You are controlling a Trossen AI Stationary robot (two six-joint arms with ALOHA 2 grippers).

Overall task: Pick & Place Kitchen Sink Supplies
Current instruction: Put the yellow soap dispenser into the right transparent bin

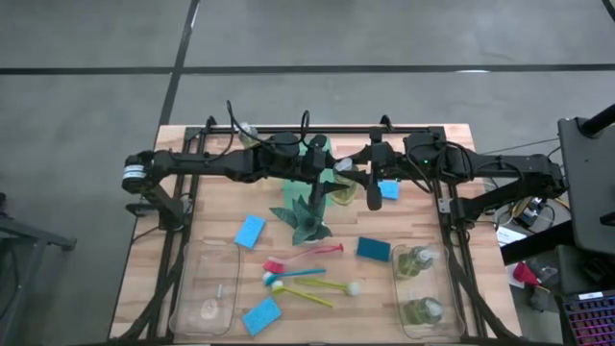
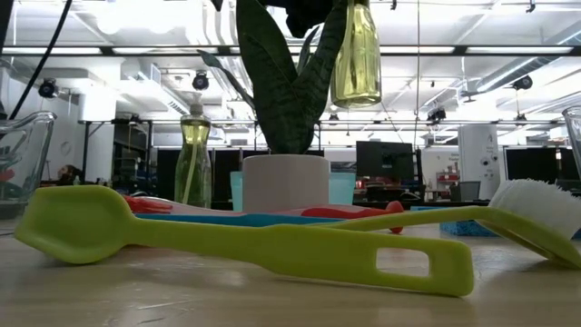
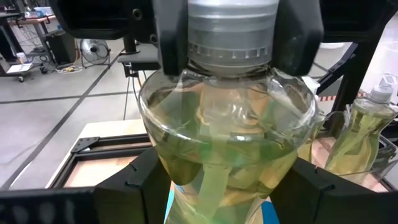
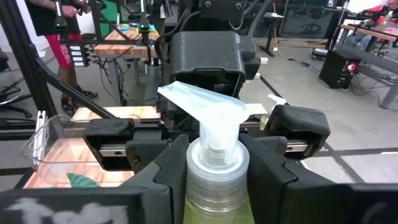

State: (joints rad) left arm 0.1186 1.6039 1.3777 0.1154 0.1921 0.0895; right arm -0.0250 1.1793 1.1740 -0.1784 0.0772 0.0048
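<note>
A clear bottle of yellow-green soap [image 1: 342, 190] with a white pump cap hangs in the air over the table's far middle; the low view shows it [image 2: 356, 54] upright and high. My left gripper [image 1: 325, 177] comes from the left and my right gripper [image 1: 358, 181] from the right, and both are shut on it. Two more bottles stand in the clear bin [image 1: 423, 288] at the near right, and one bottle [image 1: 246, 130] stands at the far left. Blue sponges [image 1: 250, 231] and the red, blue and yellow brushes [image 1: 306, 274] lie on the table. My left gripper pinches the bottle's body high up between its two fingers [image 3: 130, 186], coming about level from the table's left. The bottle is upright and lifted clear. My right gripper pinches the bottle's neck, at the ribbed collar under the pump [image 4: 214, 163], between its two fingers [image 4: 165, 171], coming from the table's right.
The spiky green plant [image 1: 306, 213] in its white pot [image 2: 286, 182] stands to the left and in front of the held bottle. An empty clear bin [image 1: 207, 288] lies at the near left. A sponge [image 1: 388, 189] lies under the right arm. A yellow brush [image 2: 245, 241] lies near the front edge.
</note>
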